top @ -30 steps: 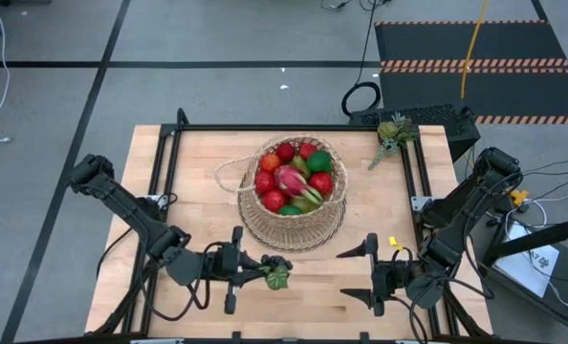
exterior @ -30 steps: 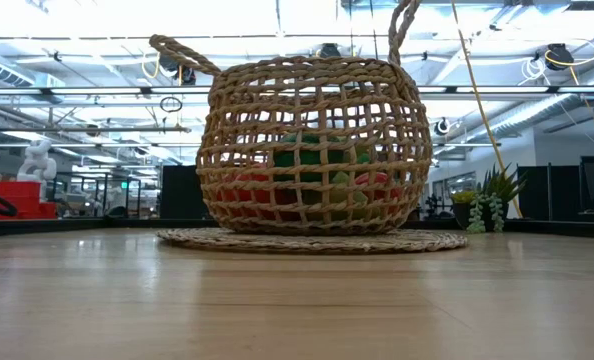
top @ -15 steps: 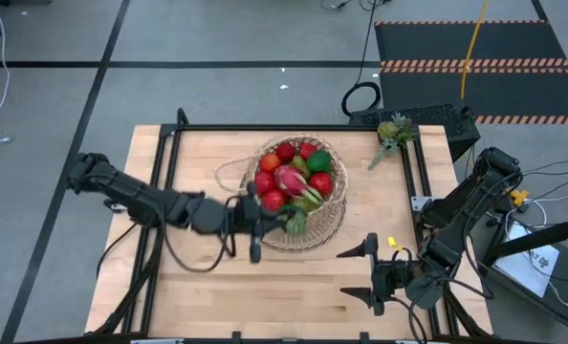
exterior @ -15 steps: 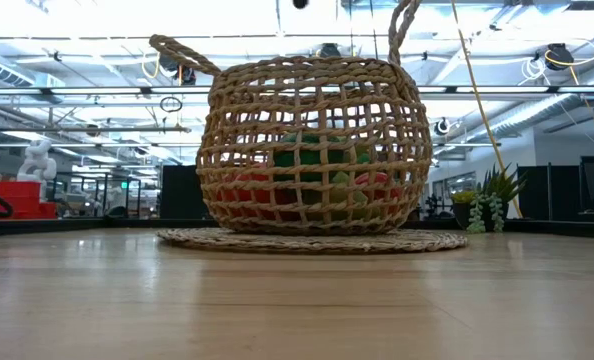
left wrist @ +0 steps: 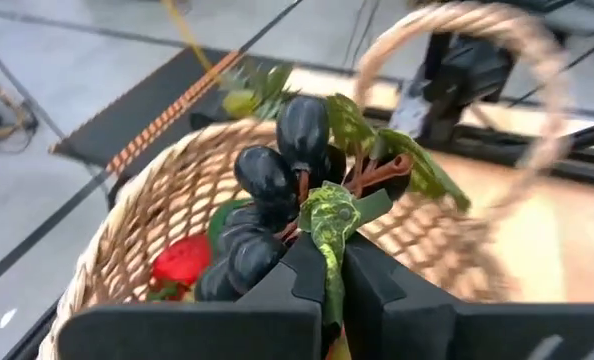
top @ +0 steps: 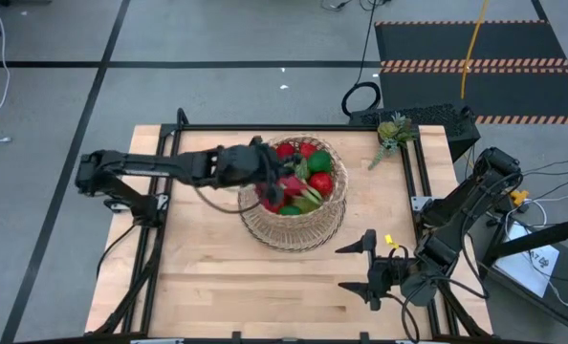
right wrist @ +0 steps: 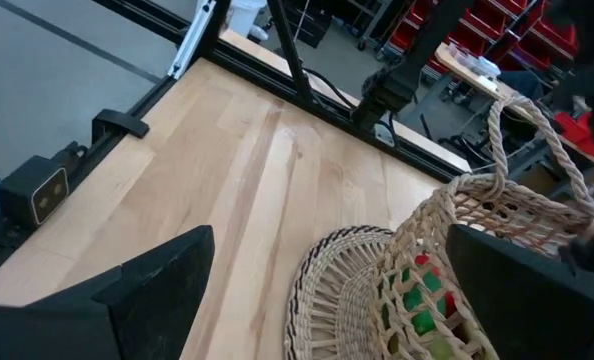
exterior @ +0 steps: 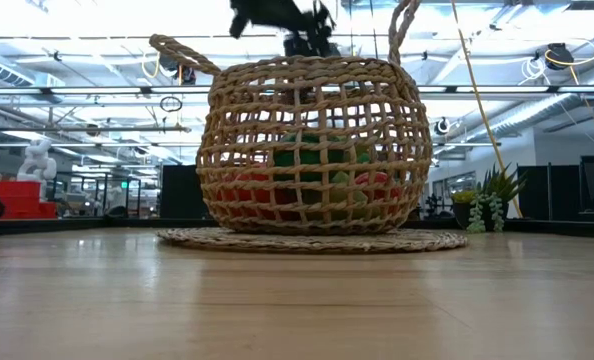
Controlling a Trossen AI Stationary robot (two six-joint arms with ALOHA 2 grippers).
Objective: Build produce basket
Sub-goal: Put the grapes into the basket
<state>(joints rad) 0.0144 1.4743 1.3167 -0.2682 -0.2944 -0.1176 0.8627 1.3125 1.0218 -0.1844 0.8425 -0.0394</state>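
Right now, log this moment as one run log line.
left pincer: shut on grapes, above basket | right pincer: open, idle at table's near right | basket: holds red and green produce

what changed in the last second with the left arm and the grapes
The left gripper, shut on the dark grape bunch with green leaves, swung from the table's near side up over the round tan woven wicker basket. The grapes are not yet released. The open right gripper and the basket stayed put.
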